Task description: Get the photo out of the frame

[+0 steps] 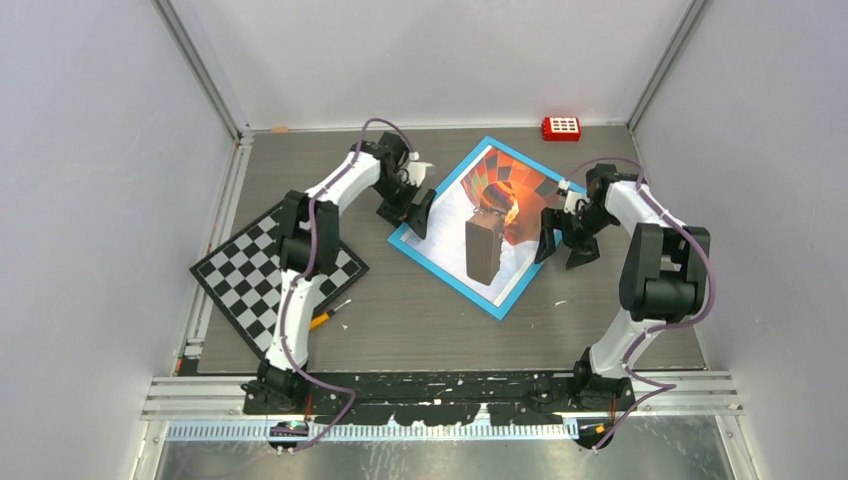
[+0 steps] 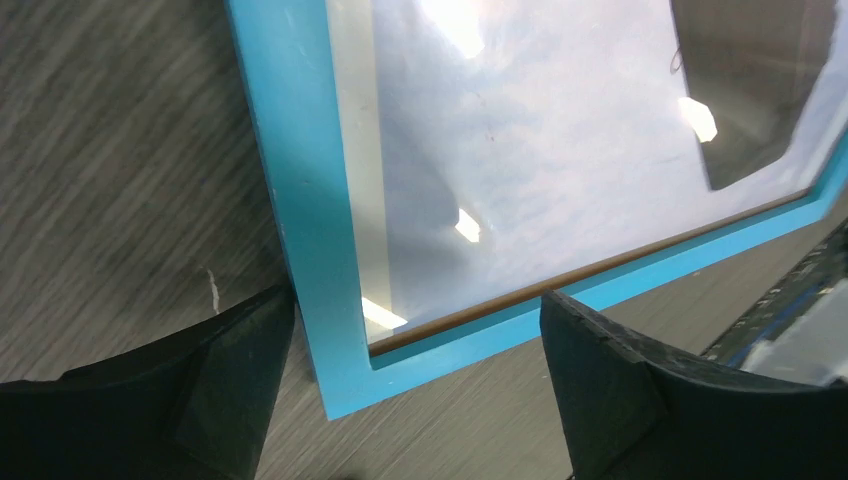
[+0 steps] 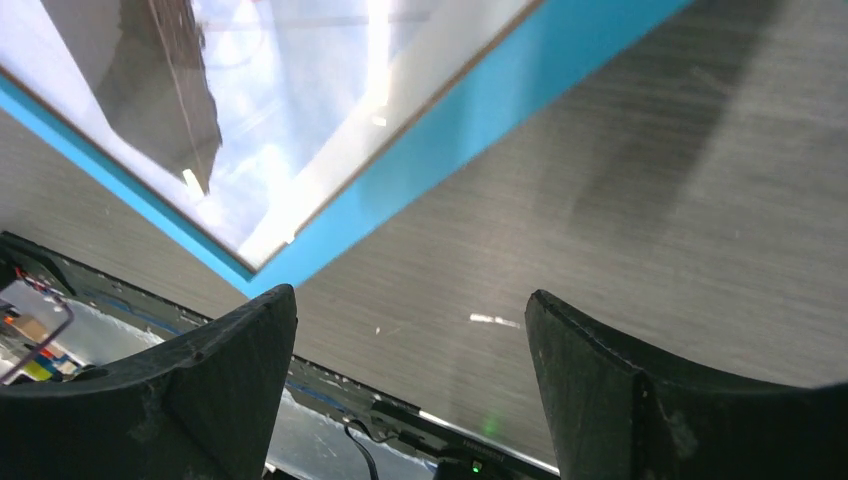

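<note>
The frame (image 1: 443, 278), with its thin bright-blue border, lies face up and turned diagonally on the table. The photo (image 1: 500, 200) of the orange-red balloon shows inside it, under glare. My left gripper (image 1: 410, 215) is open at the frame's left corner. In the left wrist view that corner (image 2: 330, 300) lies between the spread fingers of my left gripper (image 2: 415, 380), and the photo (image 2: 520, 180) shows pale sky. My right gripper (image 1: 562, 250) is open and empty just off the frame's right edge. In the right wrist view the frame (image 3: 480, 130) and photo (image 3: 260, 120) lie ahead of my right gripper (image 3: 410, 370).
A black-and-white chequered board (image 1: 275, 275) lies left of the frame, under the left arm. A small orange stick (image 1: 322, 320) lies by its near corner. A red brick (image 1: 561, 127) sits at the back wall. The table's front rail (image 3: 440, 420) runs well in front of the right gripper.
</note>
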{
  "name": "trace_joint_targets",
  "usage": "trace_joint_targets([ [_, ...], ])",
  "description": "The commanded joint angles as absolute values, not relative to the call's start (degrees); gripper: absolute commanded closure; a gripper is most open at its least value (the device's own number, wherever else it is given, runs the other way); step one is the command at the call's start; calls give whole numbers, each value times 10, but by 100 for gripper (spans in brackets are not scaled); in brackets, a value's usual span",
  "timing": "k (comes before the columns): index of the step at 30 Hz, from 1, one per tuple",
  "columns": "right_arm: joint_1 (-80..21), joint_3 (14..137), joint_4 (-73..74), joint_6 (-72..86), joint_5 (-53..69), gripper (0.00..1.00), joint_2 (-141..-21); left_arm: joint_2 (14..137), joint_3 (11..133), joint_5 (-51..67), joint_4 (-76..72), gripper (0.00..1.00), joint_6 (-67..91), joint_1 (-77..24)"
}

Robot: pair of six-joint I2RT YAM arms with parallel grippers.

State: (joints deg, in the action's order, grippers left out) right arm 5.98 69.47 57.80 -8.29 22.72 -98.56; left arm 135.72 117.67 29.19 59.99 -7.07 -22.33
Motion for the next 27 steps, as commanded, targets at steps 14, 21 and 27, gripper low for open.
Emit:
trace_joint_targets([
  [14, 58, 794, 529, -34, 309, 12, -1135, 1124, 851, 290, 505, 21, -90, -365],
  [21, 58, 791, 532, -20, 320, 12, -1132, 1114, 840, 221, 509, 20, -91, -404],
  [27, 91, 768, 572, -42, 330, 11, -1056, 1044, 806, 196, 506, 15, -112, -404],
])
